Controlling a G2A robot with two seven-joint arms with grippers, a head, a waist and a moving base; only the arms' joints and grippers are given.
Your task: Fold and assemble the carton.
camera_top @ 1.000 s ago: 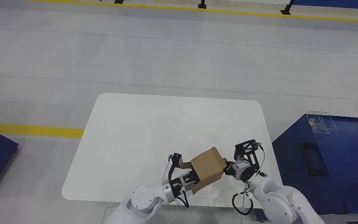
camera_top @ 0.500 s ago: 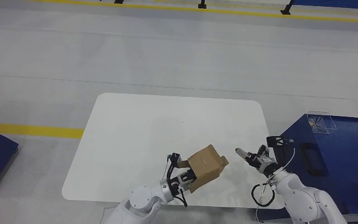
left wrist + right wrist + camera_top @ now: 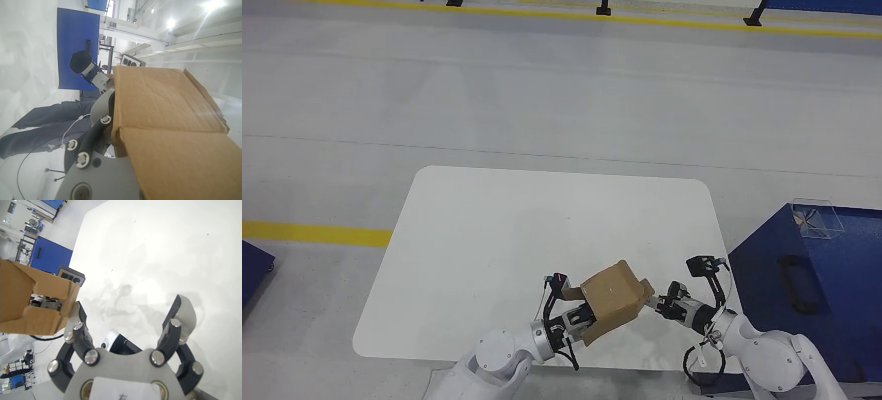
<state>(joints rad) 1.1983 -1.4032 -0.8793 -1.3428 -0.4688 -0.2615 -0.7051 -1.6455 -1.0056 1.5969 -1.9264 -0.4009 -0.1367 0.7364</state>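
Left gripper (image 3: 579,316) clamped on carton (image 3: 614,293), holding it tilted above table (image 3: 542,220), near robot-side edge. Right gripper (image 3: 129,306) spread wide, empty, 1 finger (image 3: 81,313) against flap corner at carton's open end.

Left gripper (image 3: 573,318) clamped on one end of the carton (image 3: 614,292), right gripper (image 3: 130,306) facing the opposite end, fingers (image 3: 82,313) spread wide, one just beside a carton corner

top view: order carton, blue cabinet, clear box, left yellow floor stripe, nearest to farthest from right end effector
From the right end effector:
1. carton, just beside it, on its left
2. blue cabinet, to its right
3. clear box, atop the cabinet's far end
4. yellow floor stripe, far off to the left
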